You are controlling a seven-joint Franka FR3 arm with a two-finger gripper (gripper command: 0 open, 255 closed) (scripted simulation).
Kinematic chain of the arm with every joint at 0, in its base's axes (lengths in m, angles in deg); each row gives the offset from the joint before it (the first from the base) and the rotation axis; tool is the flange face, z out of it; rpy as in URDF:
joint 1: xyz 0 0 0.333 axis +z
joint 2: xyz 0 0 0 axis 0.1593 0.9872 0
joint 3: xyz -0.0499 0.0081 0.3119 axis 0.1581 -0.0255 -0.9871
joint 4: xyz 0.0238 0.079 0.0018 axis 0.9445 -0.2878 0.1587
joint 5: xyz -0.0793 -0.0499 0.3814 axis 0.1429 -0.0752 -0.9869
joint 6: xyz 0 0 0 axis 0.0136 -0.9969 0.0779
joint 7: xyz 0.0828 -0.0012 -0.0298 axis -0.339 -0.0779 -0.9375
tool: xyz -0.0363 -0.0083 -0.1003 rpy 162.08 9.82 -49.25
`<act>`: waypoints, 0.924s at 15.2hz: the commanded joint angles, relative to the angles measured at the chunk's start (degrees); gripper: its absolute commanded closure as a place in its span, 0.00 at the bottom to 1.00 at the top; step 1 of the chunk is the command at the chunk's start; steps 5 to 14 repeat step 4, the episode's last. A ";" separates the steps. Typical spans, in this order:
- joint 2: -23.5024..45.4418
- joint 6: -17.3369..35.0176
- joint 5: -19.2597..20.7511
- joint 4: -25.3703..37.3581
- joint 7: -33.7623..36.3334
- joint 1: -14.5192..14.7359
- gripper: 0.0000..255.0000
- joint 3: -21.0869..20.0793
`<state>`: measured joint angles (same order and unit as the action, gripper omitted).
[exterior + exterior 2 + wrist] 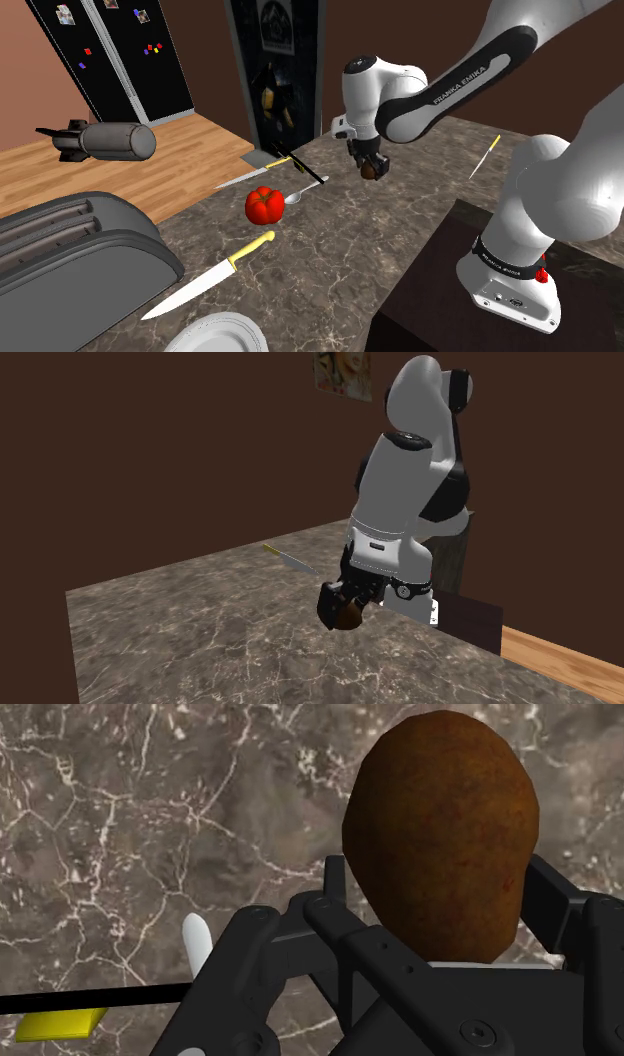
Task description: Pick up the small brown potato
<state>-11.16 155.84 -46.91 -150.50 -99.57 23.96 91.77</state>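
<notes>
The small brown potato is clasped between my black fingers, lifted above the marbled countertop. In the shoulder view my gripper hangs above the counter with the potato showing as a brown lump at its tip. In the second exterior view the gripper holds the potato clear of the surface, in front of the white arm.
A red tomato lies on the counter with a spoon beside it. A yellow-handled knife, a white plate and a grey toaster sit nearer the front. Another knife lies at the shoulder view's right.
</notes>
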 commanded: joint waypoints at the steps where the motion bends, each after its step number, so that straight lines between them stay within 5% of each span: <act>1: -1.25 -1.89 -0.48 0.67 -0.63 0.14 1.00 -0.10; 14: -1.91 -2.93 -0.73 1.08 -0.96 0.22 1.00 -0.17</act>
